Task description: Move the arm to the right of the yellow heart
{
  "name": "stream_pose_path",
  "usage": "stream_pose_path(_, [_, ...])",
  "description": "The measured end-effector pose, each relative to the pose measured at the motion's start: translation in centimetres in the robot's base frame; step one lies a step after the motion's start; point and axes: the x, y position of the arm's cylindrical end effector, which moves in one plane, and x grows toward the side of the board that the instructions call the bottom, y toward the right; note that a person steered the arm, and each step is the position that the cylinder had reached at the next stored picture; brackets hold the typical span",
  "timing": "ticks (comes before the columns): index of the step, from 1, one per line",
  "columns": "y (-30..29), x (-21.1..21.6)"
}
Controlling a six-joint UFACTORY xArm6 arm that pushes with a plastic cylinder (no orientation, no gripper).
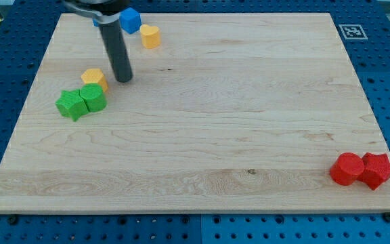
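The yellow heart (pixel 150 36) lies near the board's top edge, left of centre. My tip (pixel 123 80) rests on the board below and to the left of the heart, a clear gap away. The rod rises from the tip toward the view's top left. A second yellow block (pixel 94 77), roughly hexagonal, sits just left of my tip with a small gap. A blue cube (pixel 131 19) sits up and to the left of the heart, close to it and partly behind the rod.
A green star (pixel 70 105) and a green round block touch each other just below the second yellow block. A red round block (pixel 347 169) and a red star (pixel 377 169) sit together at the board's bottom right corner. The wooden board (pixel 249 108) lies on a blue pegboard.
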Motion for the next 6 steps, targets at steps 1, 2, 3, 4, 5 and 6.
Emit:
stream_pose_path(1, [4.4,-1.3])
stream_pose_path(2, [8.7,-3.9])
stream_pose_path(3, [10.6,-7.0])
stream_pose_path(4, [8.9,-10.1])
stream_pose_path(5, [3.9,-12.4])
stream_pose_path(6, [1.2,-12.3])
